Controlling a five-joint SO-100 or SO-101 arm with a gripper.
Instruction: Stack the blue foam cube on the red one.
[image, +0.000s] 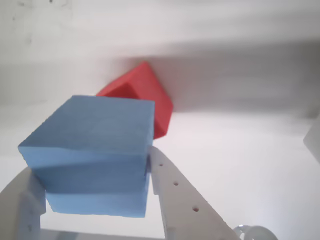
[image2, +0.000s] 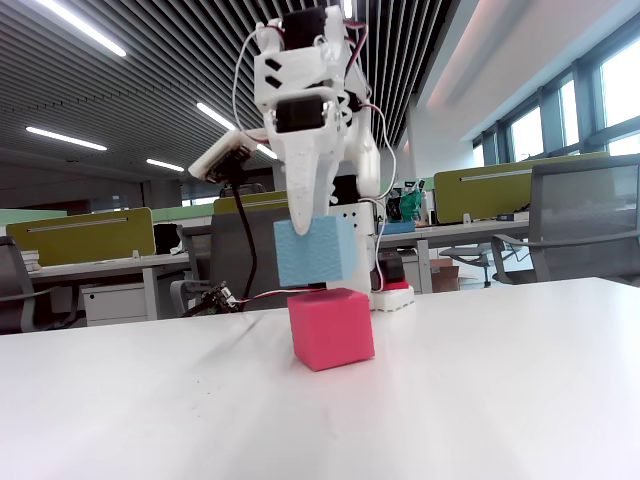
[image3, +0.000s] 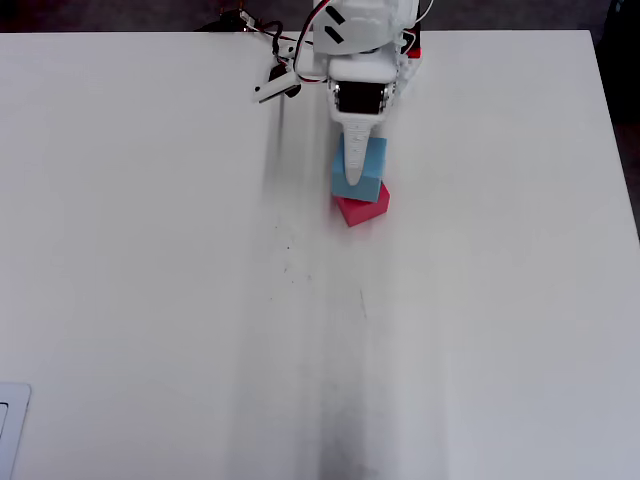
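My gripper (image2: 306, 222) is shut on the blue foam cube (image2: 316, 251) and holds it in the air. The red cube (image2: 332, 328) rests on the white table directly below, with only a thin gap between the two. In the fixed view the blue cube sits a little left of the red one. From overhead, the blue cube (image3: 368, 172) covers most of the red cube (image3: 366, 209), whose near part sticks out, and the gripper (image3: 355, 172) points down over them. The wrist view shows the blue cube (image: 92, 150) clamped between white fingers (image: 180, 195), with the red cube (image: 145, 95) beyond it.
The arm's red-and-white base (image2: 392, 294) stands just behind the cubes, with cables (image3: 262, 30) trailing at the far table edge. The white table (image3: 150, 250) stretches wide to the left and toward the camera. A pale flat object (image3: 10, 430) lies at the near left corner.
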